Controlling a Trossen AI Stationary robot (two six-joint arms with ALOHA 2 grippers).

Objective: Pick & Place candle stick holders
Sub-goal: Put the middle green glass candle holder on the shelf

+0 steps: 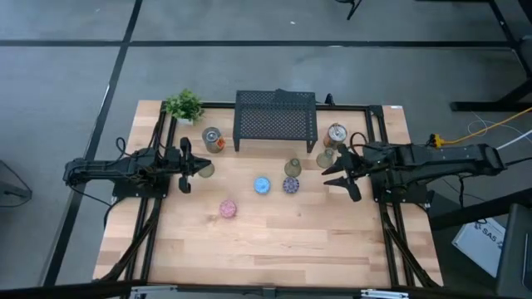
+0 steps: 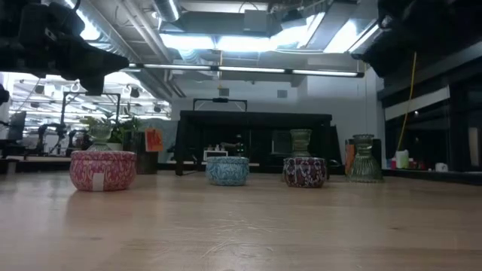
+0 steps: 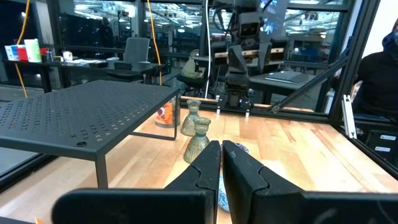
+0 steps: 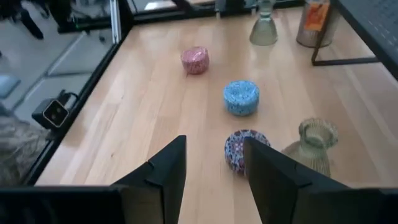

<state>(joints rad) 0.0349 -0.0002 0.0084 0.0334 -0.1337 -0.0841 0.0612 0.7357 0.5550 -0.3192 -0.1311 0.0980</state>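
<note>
Pink holder (image 1: 228, 208), blue holder (image 1: 262, 185) and purple holder (image 1: 291, 185) sit upright mid-table. Clear greenish glass holders (image 1: 293, 168) stand behind and at each side; two silver-and-orange holders (image 1: 214, 139) flank the back.

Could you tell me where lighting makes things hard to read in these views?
Low view: bright ceiling lights behind leave the black mesh stand a dark silhouette. Right wrist view: even light, pink holder and blue holder clear. High view: soft, faint shadows.
</note>
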